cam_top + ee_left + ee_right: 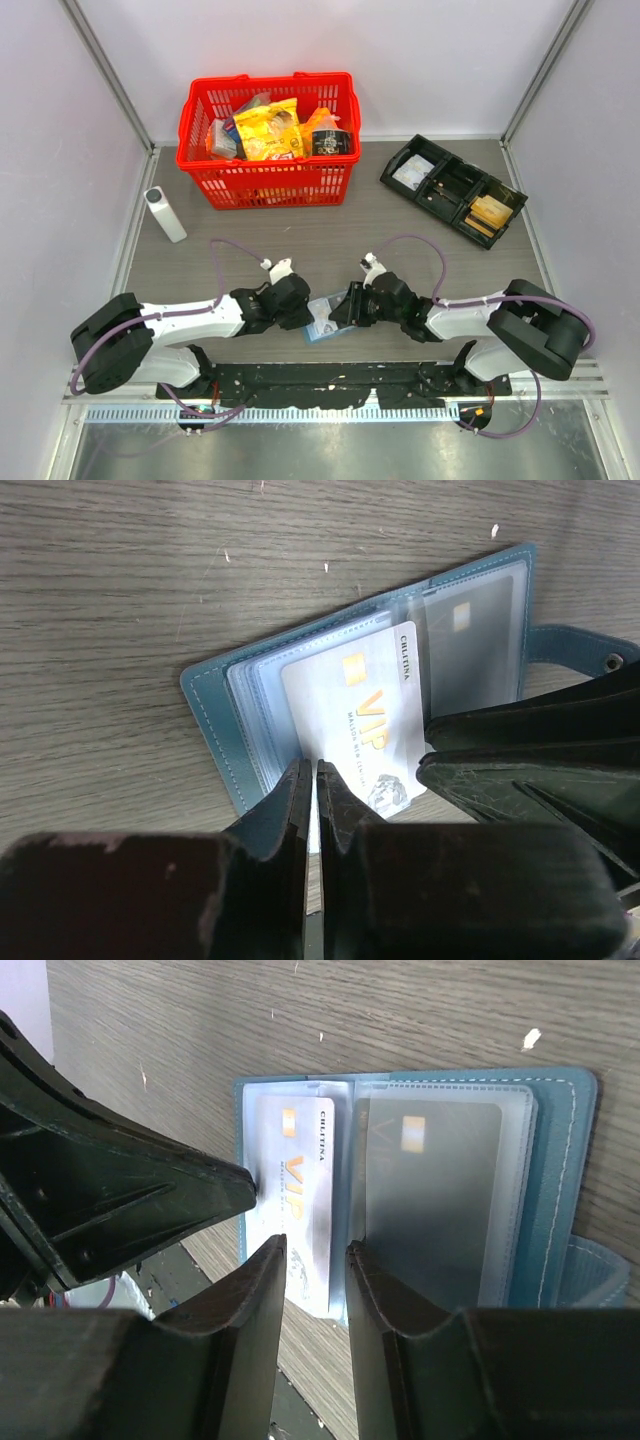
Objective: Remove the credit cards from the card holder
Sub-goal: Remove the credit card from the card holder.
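Wood-grain tabletop (120, 600), left tool (315, 775) tight on credit card (365, 720).

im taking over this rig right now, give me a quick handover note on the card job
Grippers: the left gripper has its jaws all but closed, tips down at the near edge of the white VIP card; a pinch is not clear. The right gripper is open, straddling the near edge of the card holder by its fold.
Things: the card holder lies open. The white VIP card sticks partway out of its sleeve. The grey card sits fully sleeved on the other page.
Done: holder opened, first card started.
Left: pull that card free, then the grey one and any behind it.
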